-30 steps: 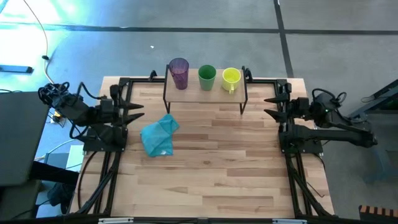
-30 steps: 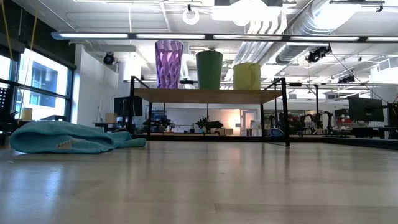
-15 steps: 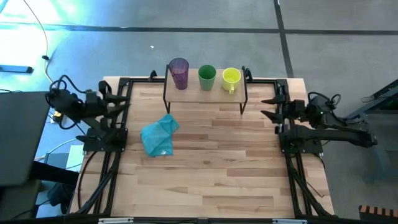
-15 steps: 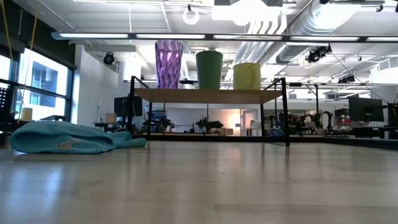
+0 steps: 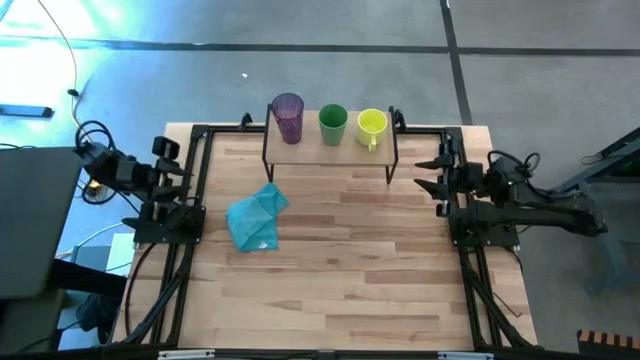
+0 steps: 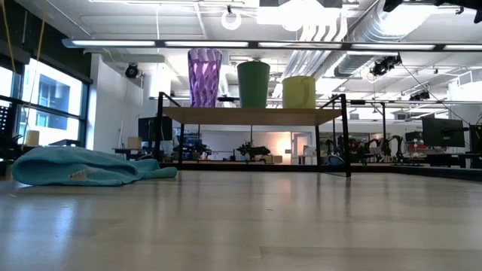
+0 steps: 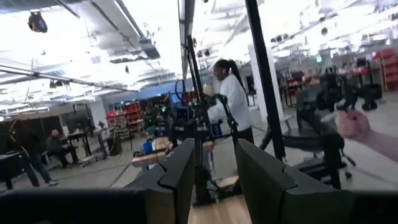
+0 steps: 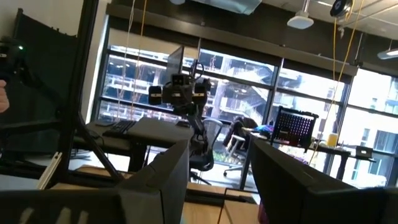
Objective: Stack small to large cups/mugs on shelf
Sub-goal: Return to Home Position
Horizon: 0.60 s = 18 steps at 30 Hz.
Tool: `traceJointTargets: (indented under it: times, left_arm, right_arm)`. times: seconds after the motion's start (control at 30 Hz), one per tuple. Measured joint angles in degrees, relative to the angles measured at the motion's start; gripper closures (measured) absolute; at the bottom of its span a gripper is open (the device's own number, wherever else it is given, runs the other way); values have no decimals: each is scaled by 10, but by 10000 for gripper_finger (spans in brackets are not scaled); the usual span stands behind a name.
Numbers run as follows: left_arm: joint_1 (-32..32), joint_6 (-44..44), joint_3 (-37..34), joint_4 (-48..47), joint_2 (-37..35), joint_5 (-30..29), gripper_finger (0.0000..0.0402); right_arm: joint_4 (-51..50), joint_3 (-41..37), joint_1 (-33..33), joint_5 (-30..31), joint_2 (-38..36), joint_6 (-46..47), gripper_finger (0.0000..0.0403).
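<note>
Handle of the yellow mug (image 5: 371,125) is hidden from table level; from above it points to the near side. Left gripper (image 5: 168,165) is hard to make out from above, at the far-left edge of the table (image 5: 350,260); its wrist view shows the fingers (image 7: 177,180) apart. Right gripper (image 5: 432,172) sits at the far-right edge, fingers spread. Shelf (image 5: 320,150), far centre, holds left to right purple tumbler (image 5: 288,118), green cup (image 5: 332,123) and the mug, all upright, apart, none nested. Blue cloth (image 5: 256,220) lies on the table, near-left of the shelf.

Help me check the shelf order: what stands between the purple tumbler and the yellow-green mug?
The green cup, on the shelf, apart from the purple tumbler and the yellow-green mug; the high and low views show it.
</note>
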Motion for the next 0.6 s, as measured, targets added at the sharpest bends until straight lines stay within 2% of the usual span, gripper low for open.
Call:
traceJointTargets:
  times: [0.33, 0.6]
  left_arm:
    - [0, 20, -58, 64, 11, -15, 293]
    - [1, 15, -105, 101, 11, -16, 293]
  right_arm:
    - [22, 0, 0, 0, 44, -3, 240]
    - [27, 0, 0, 0, 47, -3, 240]
